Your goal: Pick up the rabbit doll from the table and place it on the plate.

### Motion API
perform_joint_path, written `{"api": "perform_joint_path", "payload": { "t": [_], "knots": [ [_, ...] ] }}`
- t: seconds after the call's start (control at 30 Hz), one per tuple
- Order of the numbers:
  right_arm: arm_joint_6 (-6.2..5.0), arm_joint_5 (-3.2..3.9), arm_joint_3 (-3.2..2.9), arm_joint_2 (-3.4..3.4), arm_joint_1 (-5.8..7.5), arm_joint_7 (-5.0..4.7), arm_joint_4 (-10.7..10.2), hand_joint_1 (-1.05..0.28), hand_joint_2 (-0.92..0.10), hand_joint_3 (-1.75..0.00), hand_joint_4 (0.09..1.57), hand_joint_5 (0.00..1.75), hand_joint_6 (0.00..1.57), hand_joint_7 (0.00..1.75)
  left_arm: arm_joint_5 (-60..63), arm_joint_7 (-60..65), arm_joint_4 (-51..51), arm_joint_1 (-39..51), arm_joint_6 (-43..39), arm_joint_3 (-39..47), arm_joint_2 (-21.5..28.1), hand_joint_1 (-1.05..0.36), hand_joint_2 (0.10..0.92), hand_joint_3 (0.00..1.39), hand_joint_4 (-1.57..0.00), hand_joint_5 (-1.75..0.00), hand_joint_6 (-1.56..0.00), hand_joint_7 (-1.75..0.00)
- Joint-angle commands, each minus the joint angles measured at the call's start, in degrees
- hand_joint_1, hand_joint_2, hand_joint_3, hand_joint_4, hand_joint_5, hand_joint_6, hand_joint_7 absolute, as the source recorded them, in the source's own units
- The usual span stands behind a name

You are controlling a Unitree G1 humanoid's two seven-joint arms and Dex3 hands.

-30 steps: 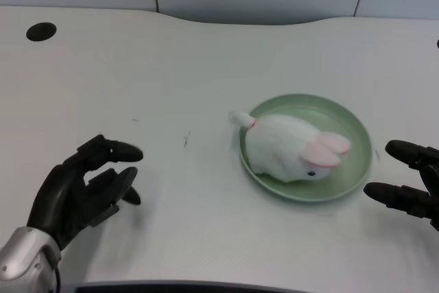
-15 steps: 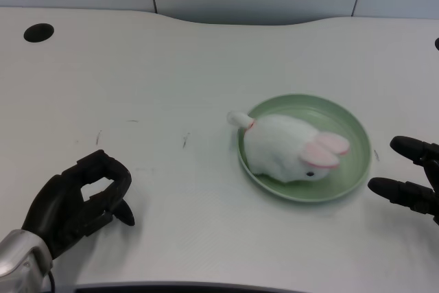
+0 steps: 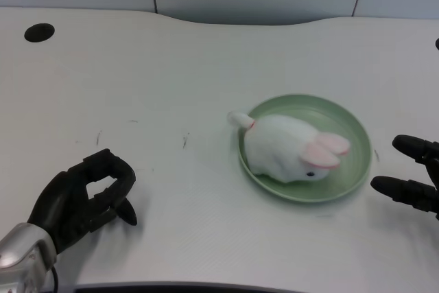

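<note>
At the left, the robot's black left hand (image 3: 82, 200) sits low near the front edge of the white table (image 3: 171, 66). Its fingers are curled in tight and hold nothing. To the right, well apart from that hand, the soft white rabbit doll with pink ears (image 3: 291, 149) lies on the round pale green plate (image 3: 350, 132), its small tail poking over the plate's left rim.

1. The white plush rabbit doll (image 3: 285, 156) looks soft and fuzzy, with pink cloth ears.
2. The round pale-green plastic plate (image 3: 357, 135) is smooth, faintly glossy.
3. The white bench (image 3: 171, 66) is matt, lightly scuffed.
4. The black left hand (image 3: 79, 200) looks matt plastic.
</note>
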Motion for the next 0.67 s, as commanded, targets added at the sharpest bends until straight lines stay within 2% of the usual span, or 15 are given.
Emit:
{"api": "perform_joint_path", "payload": {
  "t": [0.03,0.1,0.13,0.17,0.23,0.3,0.4,0.47,0.57,0.67],
  "knots": [
    [-2.07,-0.7,-1.0,-0.75,-0.1,-1.33,0.4,-0.34,-0.92,-0.19,0.99,0.01,0.86,0.01,0.3,-0.4,1.4,-0.5,-0.7,0.2,0.1,-0.44,0.921,0.49,-0.65,-1.75,-0.38,-1.75],
    [-3.3,-1.15,-1.28,-0.2,0.43,-2.99,-0.3,-0.34,-0.92,-0.18,1.0,0.01,0.86,0.01,0.5,0.0,1.6,-0.6,-1.1,0.2,-0.1,-0.43,0.921,0.5,-0.67,-1.75,-0.39,-1.75],
    [-3.76,-1.24,-1.34,-0.04,0.6,-3.43,-0.5,-0.33,-0.92,-0.17,1.0,0.01,0.86,0.0,0.7,0.3,1.6,-0.6,-1.2,0.1,-0.2,-0.44,0.921,0.5,-0.68,-1.75,-0.4,-1.75],
    [-4.19,-1.58,-1.22,0.05,0.82,-4.2,-0.7,-0.33,-0.92,-0.17,1.0,0.02,0.86,0.0,0.9,0.7,1.4,-0.5,-1.0,0.1,-0.3,-0.44,0.921,0.49,-0.68,-1.75,-0.4,-1.75],
    [-5.98,-2.79,-0.7,0.07,1.02,-5.38,-0.7,-0.34,-0.92,-0.17,1.01,0.02,0.86,0.0,1.1,0.8,1.6,-0.6,-1.1,0.0,-0.5,-0.44,0.921,0.49,-0.68,-1.75,-0.41,-1.75],
    [-7.59,-3.95,-0.26,0.08,1.04,-6.08,-0.4,-0.35,-0.92,-0.17,1.0,0.01,0.86,0.0,0.8,0.1,2.2,-0.7,-1.4,0.2,-0.7,-0.44,0.921,0.49,-0.68,-1.75,-0.4,-1.75],
    [-9.04,-4.61,-0.2,0.3,1.03,-6.48,-0.1,-0.35,-0.92,-0.17,1.0,0.01,0.87,0.01,0.8,0.0,2.3,-0.7,-1.4,0.3,-0.8,-0.44,0.921,0.49,-0.67,-1.75,-0.4,-1.75],
    [-9.54,-4.79,-0.28,0.55,1.22,-6.95,-0.3,-0.35,-0.92,-0.17,1.01,0.01,0.87,0.01,1.2,0.7,1.7,-0.4,-1.0,0.2,-0.8,-0.44,0.921,0.49,-0.66,-1.75,-0.39,-1.75],
    [-8.83,-4.8,-0.1,0.78,1.73,-7.89,-1.6,-0.34,-0.92,-0.16,1.01,0.02,0.88,0.01,1.8,1.6,0.8,-0.2,-0.1,0.0,-0.7,-0.44,0.921,0.49,-0.66,-1.75,-0.39,-1.75],
    [-8.84,-5.01,0.12,0.65,1.84,-8.04,-1.8,-0.34,-0.92,-0.16,1.02,0.02,0.88,0.01,1.4,0.6,1.5,-0.5,-0.7,0.3,-0.7,-0.44,0.921,0.49,-0.66,-1.75,-0.39,-1.75]
  ]
}}
